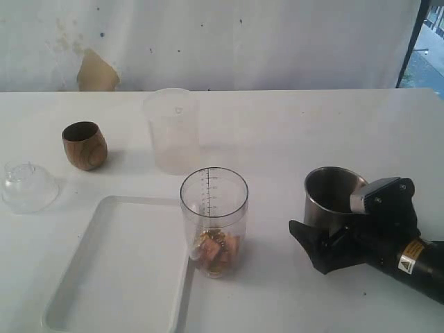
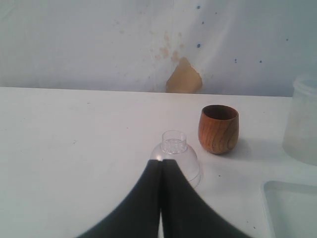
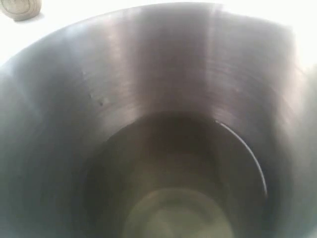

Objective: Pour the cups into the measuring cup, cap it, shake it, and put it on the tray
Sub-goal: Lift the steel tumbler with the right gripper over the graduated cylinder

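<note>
The measuring cup [image 1: 214, 222] stands at the table's middle with brown pieces in its bottom, uncapped. To its right the steel tumbler [image 1: 333, 196] stands upright; its bare inside fills the right wrist view [image 3: 148, 99]. My right gripper [image 1: 320, 232] sits low against the tumbler's near side, open, one dark finger showing in front of it. The wooden cup [image 1: 84, 146] [image 2: 218, 128] stands at the back left. My left gripper [image 2: 161, 162] is shut on nothing, well short of the clear domed lid [image 2: 176, 153] [image 1: 28, 186]. The white tray [image 1: 104, 277] lies at the front left.
A frosted plastic cup [image 1: 171, 130] [image 2: 302, 119] stands behind the measuring cup. The measuring cup sits right against the tray's right rim [image 2: 292, 208]. A white wall runs along the table's far edge, with a window strip at the far right.
</note>
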Robot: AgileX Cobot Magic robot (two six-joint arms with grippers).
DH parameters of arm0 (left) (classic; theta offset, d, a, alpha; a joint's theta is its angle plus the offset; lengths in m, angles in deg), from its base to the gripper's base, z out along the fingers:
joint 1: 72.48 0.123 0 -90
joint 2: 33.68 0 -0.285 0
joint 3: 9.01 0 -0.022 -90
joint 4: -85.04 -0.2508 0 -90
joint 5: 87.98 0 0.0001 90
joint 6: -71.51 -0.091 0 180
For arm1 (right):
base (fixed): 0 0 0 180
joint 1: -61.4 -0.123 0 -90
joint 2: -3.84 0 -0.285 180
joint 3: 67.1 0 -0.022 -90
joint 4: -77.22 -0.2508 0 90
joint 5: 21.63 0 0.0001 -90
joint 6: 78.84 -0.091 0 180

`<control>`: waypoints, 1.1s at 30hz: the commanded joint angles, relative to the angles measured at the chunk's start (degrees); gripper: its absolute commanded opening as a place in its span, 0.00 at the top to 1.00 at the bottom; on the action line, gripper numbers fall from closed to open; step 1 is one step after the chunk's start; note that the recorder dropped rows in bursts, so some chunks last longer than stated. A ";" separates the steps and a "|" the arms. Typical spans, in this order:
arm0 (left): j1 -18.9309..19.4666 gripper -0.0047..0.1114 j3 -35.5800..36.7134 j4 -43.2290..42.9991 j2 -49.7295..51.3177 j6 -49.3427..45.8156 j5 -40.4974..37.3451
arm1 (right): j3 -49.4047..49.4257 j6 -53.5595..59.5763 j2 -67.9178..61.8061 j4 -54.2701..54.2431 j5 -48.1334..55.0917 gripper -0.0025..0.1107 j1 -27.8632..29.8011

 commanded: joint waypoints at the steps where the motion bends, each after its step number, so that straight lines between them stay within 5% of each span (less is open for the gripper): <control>1: -0.11 0.96 0.26 0.08 -0.29 0.01 0.51 | -0.19 -0.42 -0.14 0.72 -0.90 0.17 -0.02; 11: -0.11 0.96 0.26 0.08 -0.29 0.01 0.51 | -0.19 -1.60 -0.14 1.78 -0.90 0.24 -0.02; 17: -0.11 0.96 0.26 0.08 -0.29 0.01 0.51 | -0.19 0.28 -0.14 2.03 -0.90 0.54 -0.02; 22: -0.11 0.96 0.26 0.08 -0.29 0.01 0.51 | -0.19 0.28 -0.14 2.03 -0.90 0.97 -0.02; 33: -0.11 0.96 0.26 0.08 -0.29 0.01 0.51 | -0.19 0.28 -0.03 2.21 -0.90 0.98 -0.02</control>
